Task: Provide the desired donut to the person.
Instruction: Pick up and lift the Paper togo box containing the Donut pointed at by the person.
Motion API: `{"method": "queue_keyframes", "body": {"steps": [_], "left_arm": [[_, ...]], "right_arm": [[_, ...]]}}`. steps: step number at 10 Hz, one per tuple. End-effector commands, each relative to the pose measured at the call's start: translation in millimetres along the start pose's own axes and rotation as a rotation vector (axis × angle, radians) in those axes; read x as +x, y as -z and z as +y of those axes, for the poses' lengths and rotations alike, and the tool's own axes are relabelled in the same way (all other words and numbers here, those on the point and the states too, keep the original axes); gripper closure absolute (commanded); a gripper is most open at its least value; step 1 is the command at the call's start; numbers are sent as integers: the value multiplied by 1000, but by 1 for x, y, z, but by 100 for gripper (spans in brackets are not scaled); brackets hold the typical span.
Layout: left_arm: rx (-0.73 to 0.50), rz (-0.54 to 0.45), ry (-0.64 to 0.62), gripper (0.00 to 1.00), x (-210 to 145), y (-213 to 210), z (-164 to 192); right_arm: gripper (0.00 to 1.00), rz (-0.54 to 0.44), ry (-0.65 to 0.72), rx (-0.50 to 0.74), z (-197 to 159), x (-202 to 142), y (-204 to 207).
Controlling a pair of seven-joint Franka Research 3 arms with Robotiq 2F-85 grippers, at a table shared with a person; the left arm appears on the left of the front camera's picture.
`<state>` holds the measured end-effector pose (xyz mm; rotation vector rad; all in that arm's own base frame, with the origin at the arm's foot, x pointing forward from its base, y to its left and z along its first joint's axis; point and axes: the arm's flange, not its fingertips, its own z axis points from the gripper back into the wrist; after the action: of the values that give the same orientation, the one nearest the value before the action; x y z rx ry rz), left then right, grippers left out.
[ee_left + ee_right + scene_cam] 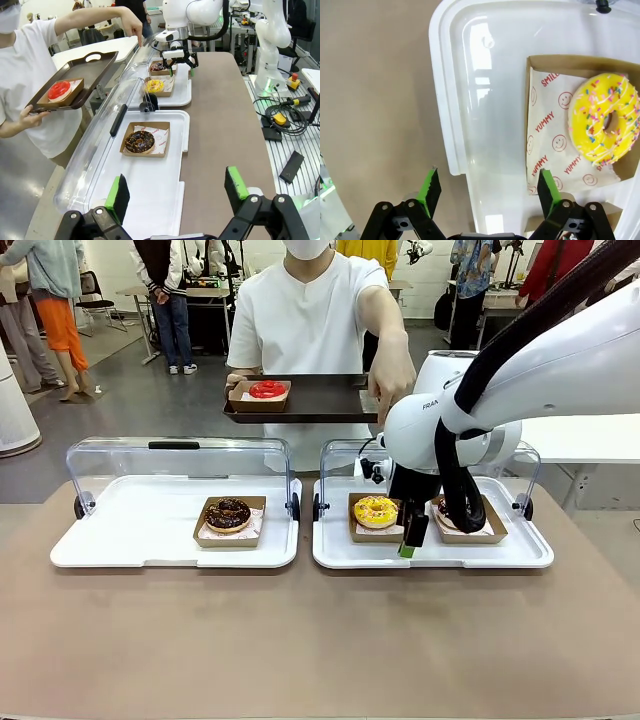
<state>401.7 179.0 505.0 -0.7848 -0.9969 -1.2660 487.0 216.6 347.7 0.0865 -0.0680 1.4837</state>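
The brown table [300,640] had two white trays side by side, a left tray [130,532] and a right tray [525,548], both with their clear lids [180,462] flipped up along the far edge. Way back there was somebody in orange trousers [62,330] on the grey floor, and off to the side a tangle of black cables [287,127] lay near a red-topped button [293,77]

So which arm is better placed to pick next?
Right: the right claw, open, hangs over the tray by the yellow donut, near the person's hand; the left claw is at the other tray.
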Motion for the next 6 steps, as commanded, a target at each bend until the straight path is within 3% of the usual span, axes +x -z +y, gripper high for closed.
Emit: {"method": "queue_keyframes", "body": {"steps": [1,6], "left_arm": [[6,-7,5,0,1,-1,0],[6,-7,5,0,1,-1,0]], "right_arm": [[0,17,-18,-28,-12,-6,4],[0,4,-7,-45,-23,-11,7]]}}
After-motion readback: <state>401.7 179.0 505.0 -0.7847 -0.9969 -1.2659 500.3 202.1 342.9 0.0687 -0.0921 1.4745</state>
